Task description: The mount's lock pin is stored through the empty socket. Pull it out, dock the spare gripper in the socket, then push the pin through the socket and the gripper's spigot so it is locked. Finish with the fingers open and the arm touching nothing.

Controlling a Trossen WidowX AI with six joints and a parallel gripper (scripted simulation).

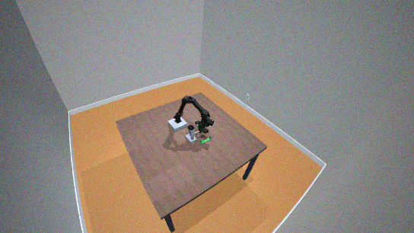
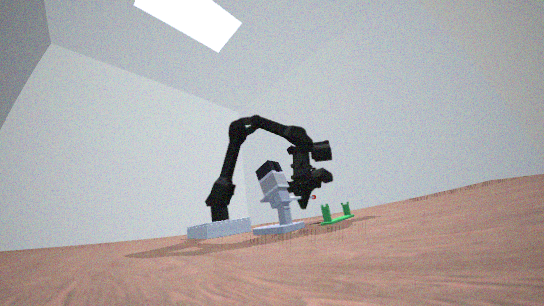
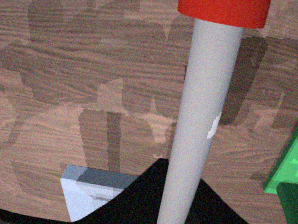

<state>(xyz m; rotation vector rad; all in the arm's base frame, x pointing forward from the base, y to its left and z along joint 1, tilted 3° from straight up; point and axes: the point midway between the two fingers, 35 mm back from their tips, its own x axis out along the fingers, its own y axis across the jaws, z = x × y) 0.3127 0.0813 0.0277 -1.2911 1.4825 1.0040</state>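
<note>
The mount [image 1: 191, 138] [image 2: 284, 215] [image 3: 89, 199] stands on the table with the spare gripper [image 1: 191, 129] [image 2: 273, 183] seated on top of its post. My gripper [image 1: 200, 132] [image 2: 304, 204] [image 3: 170, 168] is shut on the lock pin [image 1: 197, 132] [image 2: 296, 198] [image 3: 205, 90], right beside the mount. The pin is roughly level, its red head [image 2: 314, 197] [image 3: 224, 11] pointing away from the mount and its far end toward the socket. That far end is out of frame in the wrist view, and I cannot tell whether it has entered the socket.
A green holder [image 1: 205, 140] [image 2: 338, 219] [image 3: 290, 170] with two upright forks lies on the table [image 1: 175, 183] [image 2: 280, 275], on the side of my gripper away from the mount. My arm's pale base block [image 1: 178, 125] [image 2: 220, 229] is behind the mount.
</note>
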